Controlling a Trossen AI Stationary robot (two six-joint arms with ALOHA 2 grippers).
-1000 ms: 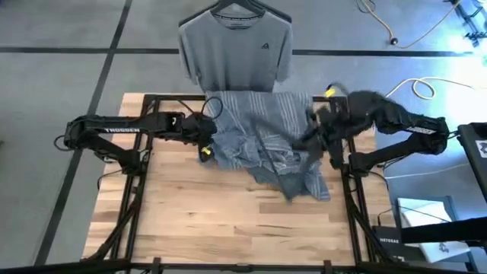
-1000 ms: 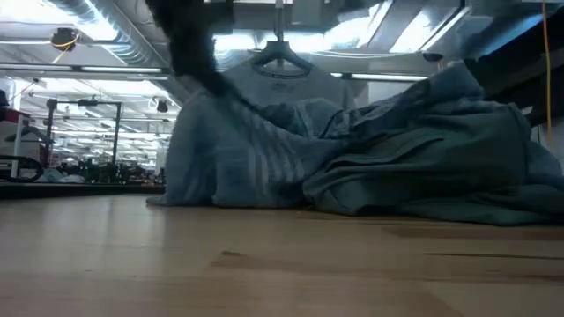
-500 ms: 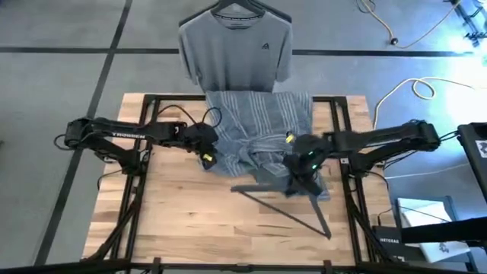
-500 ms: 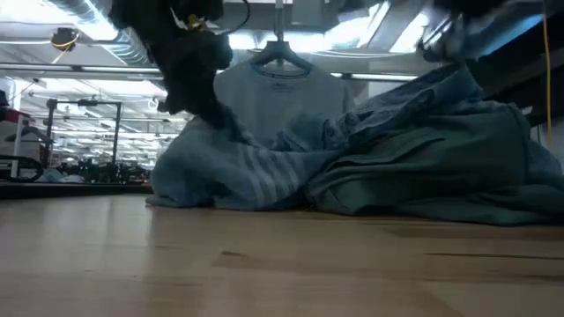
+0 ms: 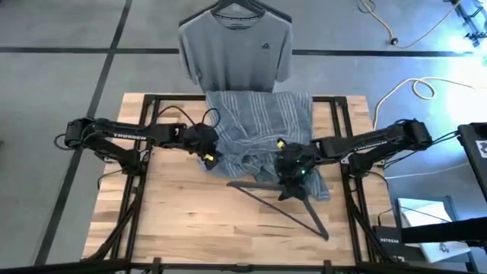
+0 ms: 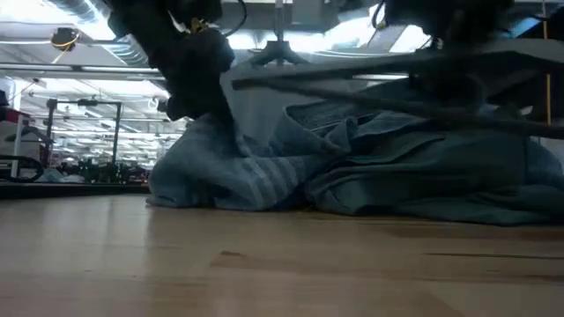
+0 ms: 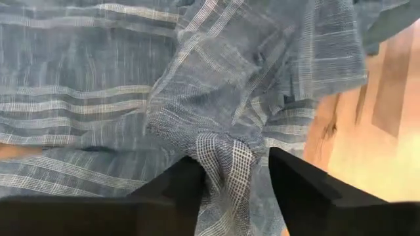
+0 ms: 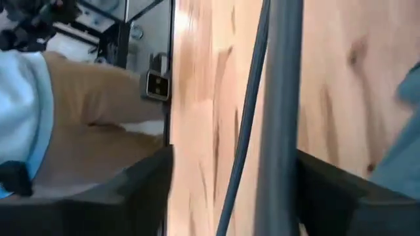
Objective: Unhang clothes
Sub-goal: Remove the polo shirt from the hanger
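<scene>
- Wooden desk [image 5: 190,221] fills the near side, grey floor with dark lines all around it.
- Right tool [image 5: 293,173] is clamped on the dark hanger [image 5: 281,204], which angles out over bare wood, clear of the cloth.
- Left tool [image 7: 228,172] pinches a fold of the striped shirt [image 5: 259,133], heaped mid-desk between both arms.
- Farthest back, the grey T-shirt [image 5: 236,53] is still on its own hanger, pretty much midway, so either arm could go for it.

High cam looks straight down on the whole tabletop [image 5: 190,228]; low cam sits at tabletop level, close to the striped shirt [image 6: 264,172], facing the room. Both wrist cams sit v. close; all share that shirt/tabletop.
</scene>
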